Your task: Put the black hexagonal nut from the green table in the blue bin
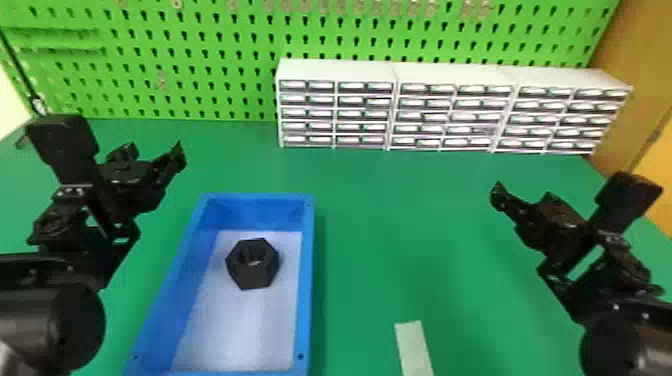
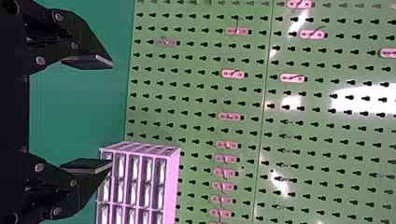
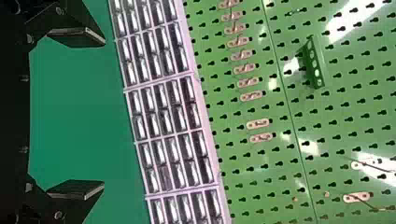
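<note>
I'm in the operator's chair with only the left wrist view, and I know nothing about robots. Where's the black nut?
Observer: In the head view, the nut is inside the bin, lying on its floor.
Operator: And the other arm's claw, is it holding anything?
Observer: No. The right gripper is open, with nothing between its fingers.
Operator: Is there anything loose on the table, off to the right of the bin?
Observer: Yes, a pale strip lies on the table there, close to the head view's bottom edge.
</note>
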Tool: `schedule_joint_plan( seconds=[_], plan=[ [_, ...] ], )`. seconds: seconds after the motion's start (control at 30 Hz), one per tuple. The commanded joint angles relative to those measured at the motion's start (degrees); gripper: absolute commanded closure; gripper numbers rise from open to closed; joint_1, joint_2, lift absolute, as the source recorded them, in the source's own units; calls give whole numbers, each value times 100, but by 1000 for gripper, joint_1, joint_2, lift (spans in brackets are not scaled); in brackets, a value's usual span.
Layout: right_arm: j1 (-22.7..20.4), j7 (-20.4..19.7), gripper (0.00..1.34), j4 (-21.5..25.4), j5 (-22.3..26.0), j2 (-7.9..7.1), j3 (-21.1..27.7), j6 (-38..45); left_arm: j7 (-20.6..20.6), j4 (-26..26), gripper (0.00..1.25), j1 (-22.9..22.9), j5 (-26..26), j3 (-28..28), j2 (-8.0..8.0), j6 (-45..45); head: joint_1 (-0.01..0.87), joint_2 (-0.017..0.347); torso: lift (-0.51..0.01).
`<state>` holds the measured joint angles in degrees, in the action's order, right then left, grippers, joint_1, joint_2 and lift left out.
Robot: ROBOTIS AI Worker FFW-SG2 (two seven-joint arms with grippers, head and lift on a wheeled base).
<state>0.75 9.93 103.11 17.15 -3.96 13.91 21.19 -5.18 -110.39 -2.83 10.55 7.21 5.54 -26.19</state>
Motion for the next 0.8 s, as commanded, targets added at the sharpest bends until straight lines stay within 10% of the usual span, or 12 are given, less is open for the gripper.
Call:
schedule_joint_plan(
  seconds=[0.0,0.77],
  plan=[
    [-14,0,216,16,8,0,-3,-1,0,0,496,1,0,0,0,0,692,8,-97],
    [-67,0,216,43,43,9,-99,7,0,9,496,54,44,17,-9,0,692,8,-97]
  ],
)
